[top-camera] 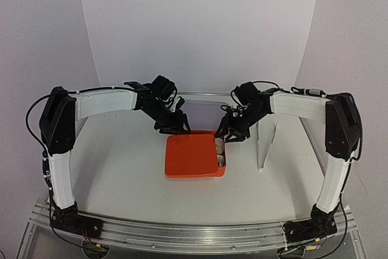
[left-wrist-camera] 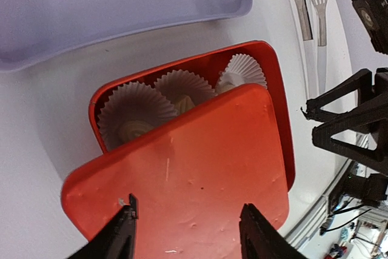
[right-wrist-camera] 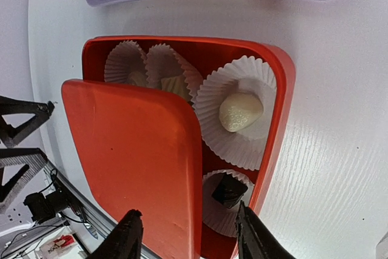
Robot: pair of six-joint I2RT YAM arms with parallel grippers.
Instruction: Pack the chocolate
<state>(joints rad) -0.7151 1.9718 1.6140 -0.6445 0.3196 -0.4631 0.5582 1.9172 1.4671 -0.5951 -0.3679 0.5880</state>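
A red box (top-camera: 219,139) sits mid-table with a red lid (top-camera: 191,156) lying askew over most of it. In the right wrist view the lid (right-wrist-camera: 133,162) leaves the box's right side uncovered. A cream-white chocolate (right-wrist-camera: 240,112) and a dark chocolate (right-wrist-camera: 228,190) sit there in white paper cups. Two more cream lumps (right-wrist-camera: 171,85) peek out beside the lid edge. The left wrist view shows the lid (left-wrist-camera: 194,174) and cups (left-wrist-camera: 136,110) behind it. My left gripper (left-wrist-camera: 188,232) is open above the lid. My right gripper (right-wrist-camera: 188,238) is open, its jaws astride the lid's edge and the dark chocolate's cup.
A pale lilac tray (left-wrist-camera: 121,4) lies behind the box. A pair of tongs (top-camera: 267,141) is right of the box. Their metal ends lie at the far side in the left wrist view.
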